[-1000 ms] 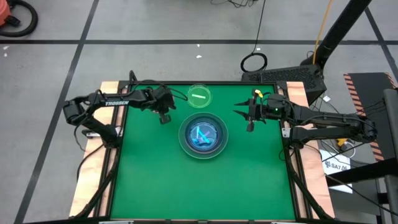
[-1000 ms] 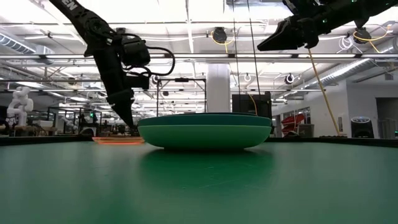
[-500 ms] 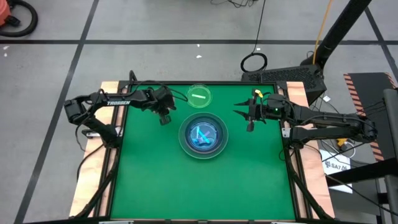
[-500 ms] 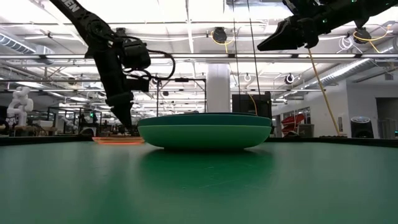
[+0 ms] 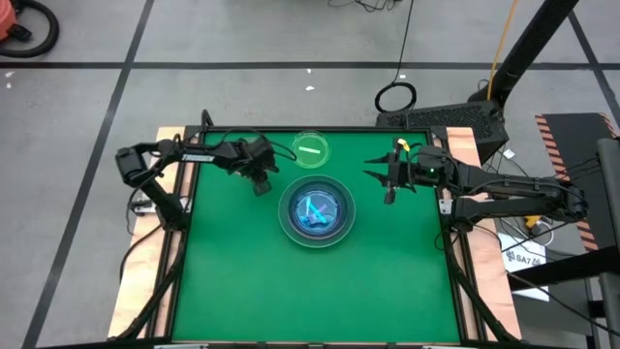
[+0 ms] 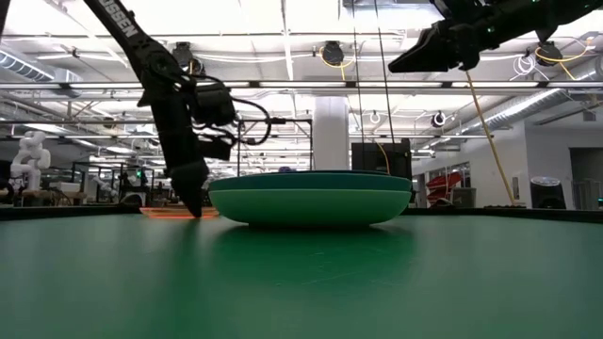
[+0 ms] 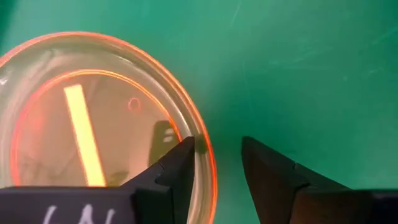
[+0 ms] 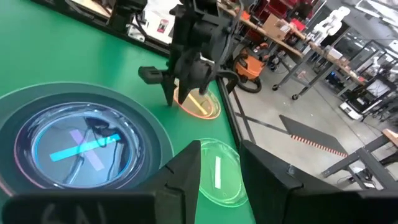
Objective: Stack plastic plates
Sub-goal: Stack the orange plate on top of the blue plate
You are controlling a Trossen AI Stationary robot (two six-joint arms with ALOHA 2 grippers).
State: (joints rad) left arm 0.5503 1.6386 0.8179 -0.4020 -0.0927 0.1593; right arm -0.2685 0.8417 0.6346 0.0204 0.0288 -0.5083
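A: Left gripper (image 7: 217,147)?
B: Open, tips down at the table (image 5: 387,281). Straddling the rim of the small amber plate (image 7: 81,124): one finger over the plate's inside, the other outside on the green. Not clamped.
A: Other plates?
B: Stack of big plates (image 5: 286,221) just beside that gripper, toward the table's middle, small blue plate (image 5: 316,211) lying in the top one. Small green plate (image 5: 311,150) alone, near the gripper, on the stack's far side.
A: Right gripper (image 8: 219,149)?
B: Up off the table, across the stack from the left one. Fingers apart, nothing between them.
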